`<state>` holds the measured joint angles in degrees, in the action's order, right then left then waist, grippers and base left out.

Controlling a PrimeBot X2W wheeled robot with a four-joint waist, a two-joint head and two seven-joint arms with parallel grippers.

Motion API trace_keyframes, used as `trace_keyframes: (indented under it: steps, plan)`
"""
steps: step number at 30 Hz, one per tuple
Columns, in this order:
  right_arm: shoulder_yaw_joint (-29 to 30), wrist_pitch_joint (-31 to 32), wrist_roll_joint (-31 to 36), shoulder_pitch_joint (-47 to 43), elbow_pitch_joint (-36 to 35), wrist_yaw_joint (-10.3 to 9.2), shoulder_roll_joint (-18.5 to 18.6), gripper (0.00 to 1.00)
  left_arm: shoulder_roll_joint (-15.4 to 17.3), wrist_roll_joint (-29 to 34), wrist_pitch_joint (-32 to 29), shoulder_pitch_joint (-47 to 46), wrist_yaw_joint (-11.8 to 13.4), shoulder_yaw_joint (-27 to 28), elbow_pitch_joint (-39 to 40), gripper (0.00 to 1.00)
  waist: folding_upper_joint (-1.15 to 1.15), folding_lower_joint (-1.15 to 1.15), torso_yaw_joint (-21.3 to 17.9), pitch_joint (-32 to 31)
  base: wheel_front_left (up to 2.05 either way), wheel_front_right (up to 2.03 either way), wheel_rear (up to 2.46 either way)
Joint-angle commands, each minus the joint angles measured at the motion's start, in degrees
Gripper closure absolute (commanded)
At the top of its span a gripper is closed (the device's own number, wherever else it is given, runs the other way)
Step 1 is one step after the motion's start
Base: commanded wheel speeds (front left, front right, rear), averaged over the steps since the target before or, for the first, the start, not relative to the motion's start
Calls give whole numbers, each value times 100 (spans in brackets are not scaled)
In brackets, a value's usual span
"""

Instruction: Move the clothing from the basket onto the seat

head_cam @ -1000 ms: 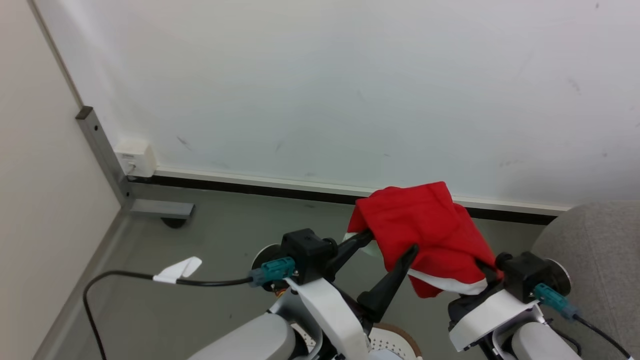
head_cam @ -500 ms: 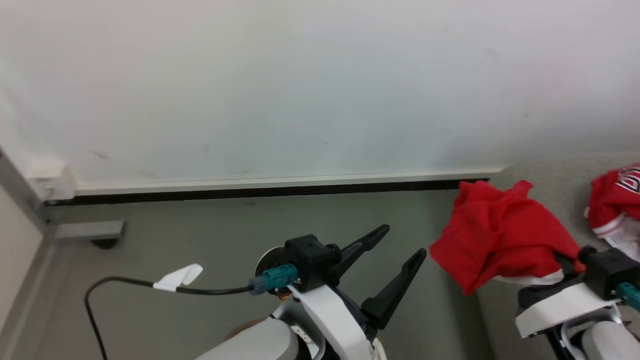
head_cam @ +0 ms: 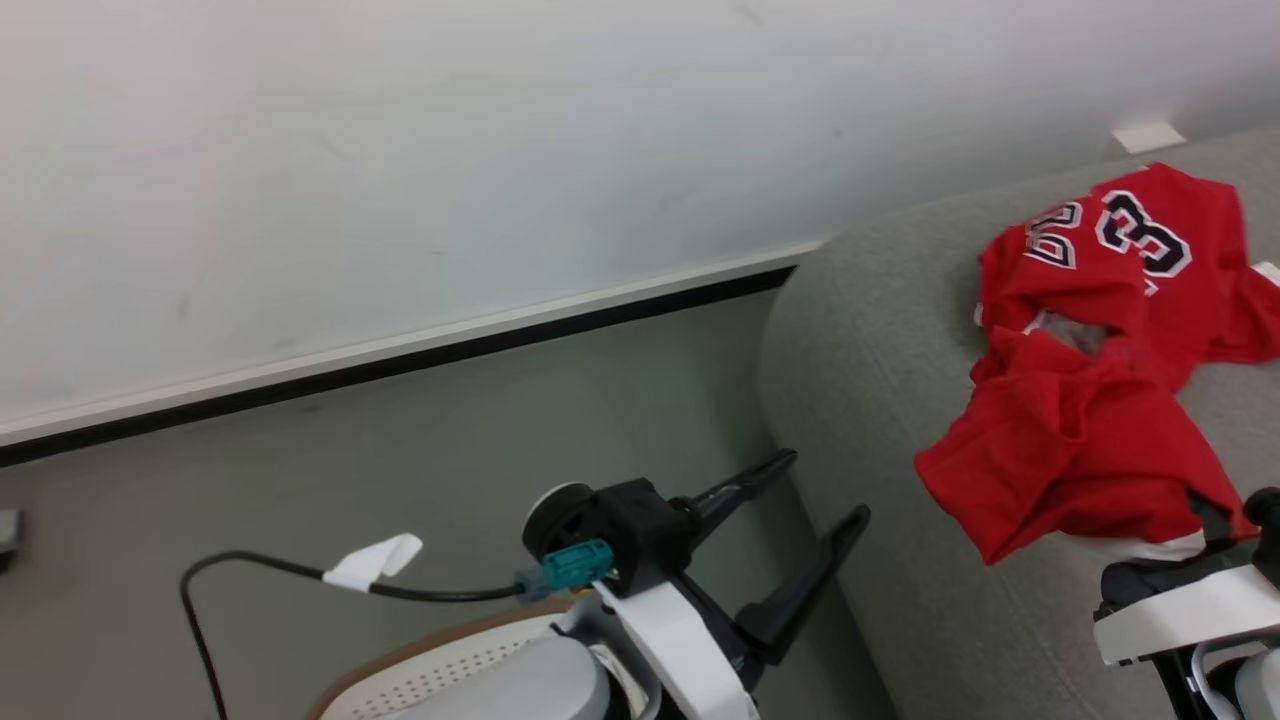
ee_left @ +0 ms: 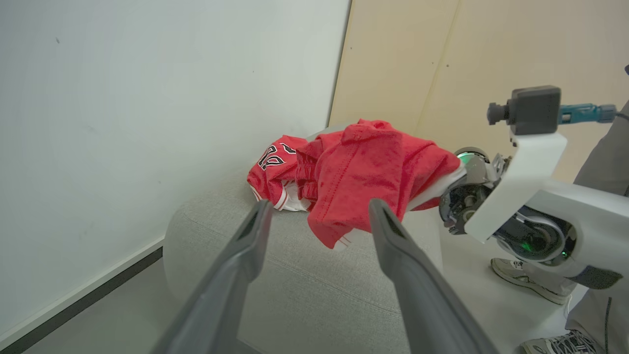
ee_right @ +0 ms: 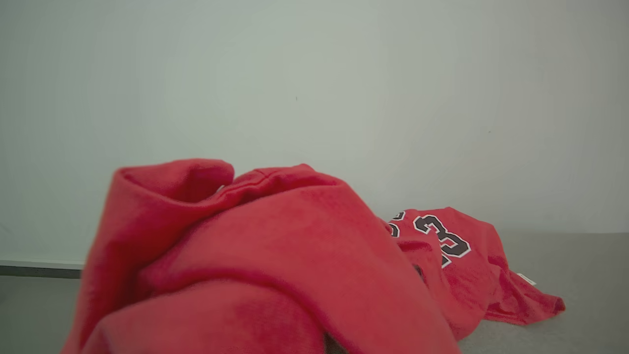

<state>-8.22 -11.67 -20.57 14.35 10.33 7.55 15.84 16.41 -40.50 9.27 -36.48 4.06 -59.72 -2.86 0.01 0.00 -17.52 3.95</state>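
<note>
Clothing (ee_left: 344, 182): plain red piece (head_cam: 1070, 470) hangs from right gripper (head_cam: 1212, 518), clenched on it, over seat (head_cam: 880, 330); jersey (head_cam: 1120, 250) lies on seat. Soft, light, floppy, so grab a bunched fold nr middle. Left gripper (head_cam: 822, 488) wide open, empty.

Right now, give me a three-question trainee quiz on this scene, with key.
1. True or false: the left end effector is open and empty.
2. Pick one: the numbered jersey lies A) in the basket, B) on the seat, C) on the floor.
3. Short answer: which end effector grips the plain red piece?

Key: 1 true. 2 B. 3 the right end effector, its fingers buried in the cloth.
</note>
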Motion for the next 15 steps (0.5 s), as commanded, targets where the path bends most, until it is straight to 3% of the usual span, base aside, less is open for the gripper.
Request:
trace_keyframes:
  steps: [1, 8, 15]
  plan:
    - [64, -20, 10, -90, -33, -13, 3, 100, -45, 36, 74, -17, -35, -17, -7, 0, -1, 0, -299, 144, 0, 0, 0]
    - [324, -29, -20, -261, -182, -13, 19, 100, -175, 107, 187, 37, -17, -110, -112, 0, -1, 0, -591, 214, 0, 0, 0]
    - [518, 52, -45, -184, -286, -13, 111, 100, -235, 71, 220, -57, -65, -115, -156, 0, -1, 0, -619, 331, 0, 0, 0]
